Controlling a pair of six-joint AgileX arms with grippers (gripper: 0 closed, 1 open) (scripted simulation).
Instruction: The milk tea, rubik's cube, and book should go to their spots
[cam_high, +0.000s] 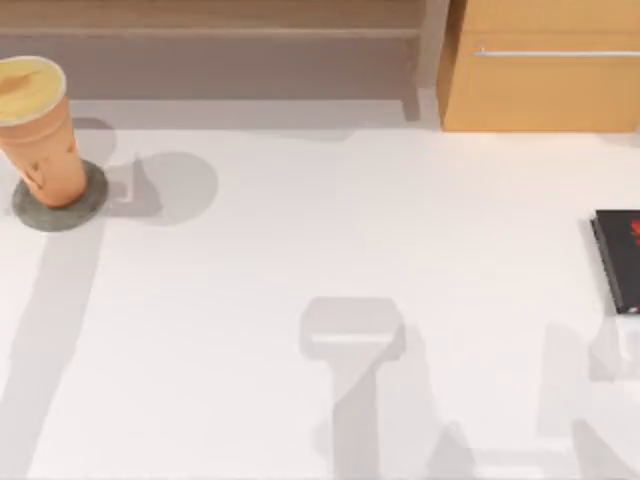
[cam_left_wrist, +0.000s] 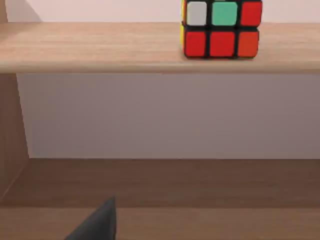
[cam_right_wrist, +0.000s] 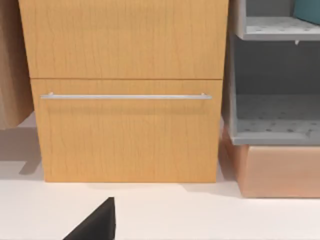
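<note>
The milk tea (cam_high: 35, 130) stands upright on a round grey coaster (cam_high: 62, 200) at the far left of the white counter (cam_high: 320, 300), close to the back edge. A thin black book with a red mark (cam_high: 620, 260) lies flat at the right edge of the counter, well apart from the cup.

Behind the counter a wooden shelf unit (cam_high: 210, 40) runs along the left and middle, and a wooden cabinet (cam_high: 545, 80) with a slim metal handle (cam_high: 555, 52) stands at the right.

In the left wrist view the rubik's cube (cam_left_wrist: 221, 29) sits on the upper wooden board (cam_left_wrist: 100, 47) of the shelf, square to its front edge, with red and orange stickers along its lower row. The left arm is raised level with the shelf and faces it; a dark tip of the left end effector (cam_left_wrist: 97, 222) shows in front of the lower board, and I cannot tell whether it is released or clenched.

The right wrist view looks straight at the cabinet front (cam_right_wrist: 127, 90), low over the counter. A dark tip of the right end effector (cam_right_wrist: 97, 222) shows there, and I cannot tell its state either. Beside the cabinet stands a grey rack (cam_right_wrist: 272, 90), with a teal object (cam_right_wrist: 307, 11) at its upper level.
</note>
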